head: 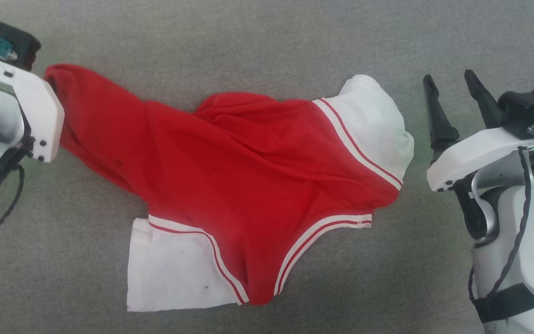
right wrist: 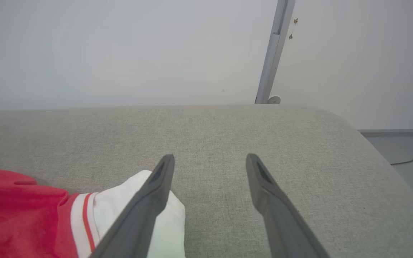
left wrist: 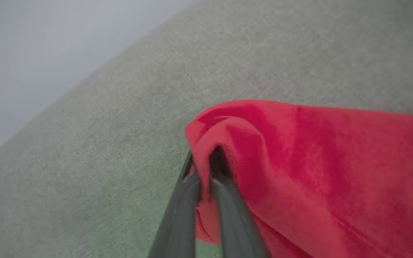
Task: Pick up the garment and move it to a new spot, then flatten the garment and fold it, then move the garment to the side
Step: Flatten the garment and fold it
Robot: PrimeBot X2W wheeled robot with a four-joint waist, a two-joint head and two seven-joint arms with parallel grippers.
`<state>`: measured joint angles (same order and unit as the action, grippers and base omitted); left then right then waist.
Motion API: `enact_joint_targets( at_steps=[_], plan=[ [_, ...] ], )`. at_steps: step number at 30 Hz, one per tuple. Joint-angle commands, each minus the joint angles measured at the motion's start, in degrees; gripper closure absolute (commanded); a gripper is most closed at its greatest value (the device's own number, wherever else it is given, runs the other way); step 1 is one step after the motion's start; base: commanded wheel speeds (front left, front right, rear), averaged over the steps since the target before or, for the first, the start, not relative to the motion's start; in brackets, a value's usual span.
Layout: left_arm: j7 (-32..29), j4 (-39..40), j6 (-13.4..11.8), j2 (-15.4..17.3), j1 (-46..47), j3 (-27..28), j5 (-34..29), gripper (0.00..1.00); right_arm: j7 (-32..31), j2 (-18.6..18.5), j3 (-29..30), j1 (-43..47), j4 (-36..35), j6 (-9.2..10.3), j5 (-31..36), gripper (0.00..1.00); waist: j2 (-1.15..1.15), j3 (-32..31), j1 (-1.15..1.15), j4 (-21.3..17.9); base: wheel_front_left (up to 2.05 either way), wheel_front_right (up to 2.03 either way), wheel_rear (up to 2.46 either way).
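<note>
At far left, the robot's left pincer (left wrist: 203, 157) is closed on a bunched red edge of the garment (head: 248, 176), the cloth pinched between its two dark fingers (left wrist: 177, 215); in the head view, the white wrist housing hides those fingers. The garment lies spread across the middle of the grey fabric-covered worktop (head: 267, 37), its red body creased and drawn out toward the held corner. One white sleeve (head: 169, 269) lies flat at the lower left of the cloth, edged with red-and-white stripe trim (head: 220, 264). The other white sleeve (head: 373, 120) is rumpled at the upper right. At right, the right pincer (head: 448, 79) stands wide open and holds nothing, fingers pointing away from the robot, just beside that upper sleeve but apart from it in the head view. In the right wrist view one finger crosses in front of the sleeve; whether it touches cannot be told. Beyond the worktop's far edge, a grey post (right wrist: 273, 53) rises against a pale wall.
</note>
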<state>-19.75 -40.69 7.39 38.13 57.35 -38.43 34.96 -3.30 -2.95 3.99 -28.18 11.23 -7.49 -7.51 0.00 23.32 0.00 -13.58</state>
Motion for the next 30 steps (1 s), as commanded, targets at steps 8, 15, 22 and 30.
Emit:
enact_joint_targets(
  at_steps=[8, 15, 22, 30],
  plan=[
    [-2.41, -2.86, 0.04, -0.84, 1.54, -2.43, 8.03, 0.0, 1.08, 0.09, -0.21, -1.01, 1.2, -0.01, 0.49, 0.0, 0.0, -1.2, 0.0, 1.52, 0.0, 0.0, 0.0],
    [-5.8, -3.09, 0.03, -1.9, 1.27, -2.2, 13.88, 0.0, 1.71, 0.09, 0.71, -0.11, 2.27, -0.01, 1.35, 0.0, 0.0, -5.45, 0.0, 4.24, 0.0, 0.0, 0.0],
    [-9.41, -0.75, -1.23, -3.41, -1.09, -2.03, 17.0, 0.0, 2.1, 0.09, 1.59, 0.75, 3.01, -0.01, 2.06, 0.0, 0.0, -9.05, 0.0, 6.85, 0.0, 0.0, 0.0],
    [-14.47, 9.12, -4.89, -2.63, -8.33, -3.48, 18.79, 0.0, 2.27, 0.1, 3.25, 1.87, 3.82, -0.01, 2.42, 0.0, 0.0, -12.86, 0.0, 9.33, 0.0, 0.0, 0.0]
  ],
)
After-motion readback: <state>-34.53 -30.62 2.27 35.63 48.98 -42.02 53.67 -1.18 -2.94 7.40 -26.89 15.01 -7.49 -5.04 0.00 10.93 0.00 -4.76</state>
